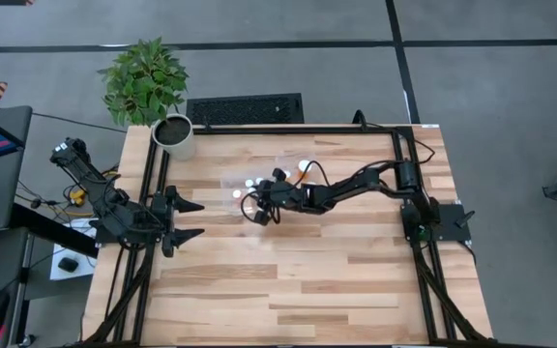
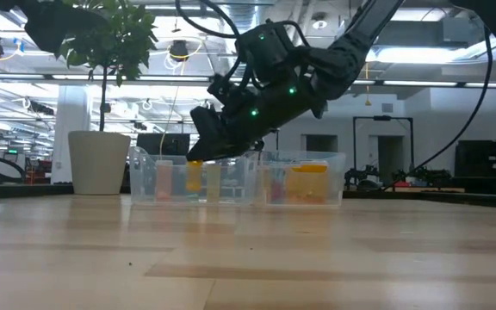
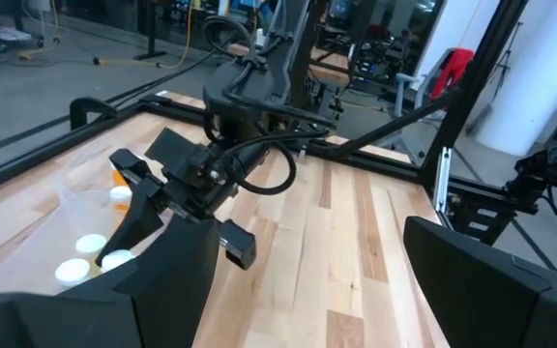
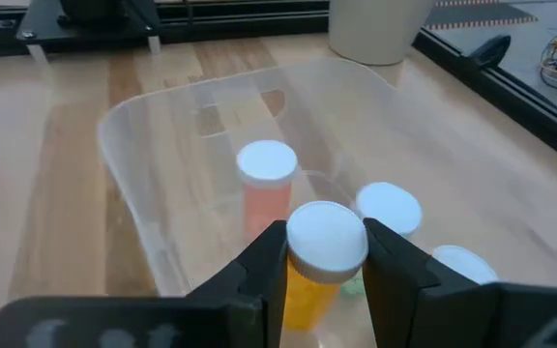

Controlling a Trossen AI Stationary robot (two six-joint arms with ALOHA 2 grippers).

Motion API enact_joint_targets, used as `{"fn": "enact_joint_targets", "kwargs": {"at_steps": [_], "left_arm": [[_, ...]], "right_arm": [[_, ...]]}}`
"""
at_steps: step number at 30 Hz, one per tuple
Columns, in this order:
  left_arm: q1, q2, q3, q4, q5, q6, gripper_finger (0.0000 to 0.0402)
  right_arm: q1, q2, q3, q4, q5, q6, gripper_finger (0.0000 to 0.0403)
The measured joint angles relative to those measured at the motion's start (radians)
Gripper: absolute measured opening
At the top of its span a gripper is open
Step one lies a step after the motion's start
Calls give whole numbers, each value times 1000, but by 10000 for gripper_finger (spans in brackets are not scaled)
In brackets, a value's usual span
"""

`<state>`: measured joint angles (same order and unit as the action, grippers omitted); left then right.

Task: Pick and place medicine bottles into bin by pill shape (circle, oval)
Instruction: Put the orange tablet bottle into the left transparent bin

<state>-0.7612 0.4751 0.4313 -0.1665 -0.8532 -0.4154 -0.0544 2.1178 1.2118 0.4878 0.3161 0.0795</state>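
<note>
The clear two-compartment bin (image 1: 277, 174) stands at the table's far middle. It also shows in the low view (image 2: 235, 176) and the right wrist view (image 4: 133, 155). Several orange bottles with white caps stand in it, one near the middle of a compartment (image 4: 265, 179). My right gripper (image 4: 325, 266) is over the bin's left compartment (image 1: 259, 205), shut on one orange-yellow bottle (image 4: 307, 290). My left gripper (image 1: 190, 220) is open and empty at the table's left edge, also in its own view (image 3: 307, 290). My right gripper pinches the bottle at the two sides of its white cap (image 4: 327, 235) between its two fingers (image 4: 264, 261). It comes slanting down from the table's right. The bottle's body (image 2: 195, 176) hangs below the fingers inside the bin's walls. Whether it touches the floor I cannot tell.
A white plant pot (image 1: 174, 135) with a green plant stands at the far left corner. A black frame runs along the table's sides (image 1: 399, 164). A larger orange bottle (image 2: 308, 181) is in the bin's other compartment. Bare wood lies toward the near edge (image 1: 288, 290).
</note>
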Motion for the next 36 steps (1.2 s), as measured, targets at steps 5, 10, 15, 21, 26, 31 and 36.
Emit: {"fn": "enact_joint_targets", "kwargs": {"at_steps": [5, 10, 15, 21, 26, 31, 36], "left_arm": [[0, 0, 0, 0, 0, -15, 322], [0, 0, 0, 0, 0, -15, 322], [0, 0, 0, 0, 0, -17, 322], [0, 0, 0, 0, 0, -19, 322], [0, 0, 0, 0, 0, -19, 322], [0, 0, 0, 0, 0, -19, 322], [0, 0, 0, 0, 0, -19, 322]], "right_arm": [[-3, 0, 0, -14, 0, 17, 119], [-7, -1, 0, -38, 0, 28, 119], [-7, -2, 0, -58, 0, 29, 119], [-7, -2, 0, -61, 0, 25, 119], [-7, -2, 0, -62, -1, 25, 119], [-7, -2, 0, -61, -2, 24, 129], [-7, -2, 0, -61, -3, 25, 159]]}}
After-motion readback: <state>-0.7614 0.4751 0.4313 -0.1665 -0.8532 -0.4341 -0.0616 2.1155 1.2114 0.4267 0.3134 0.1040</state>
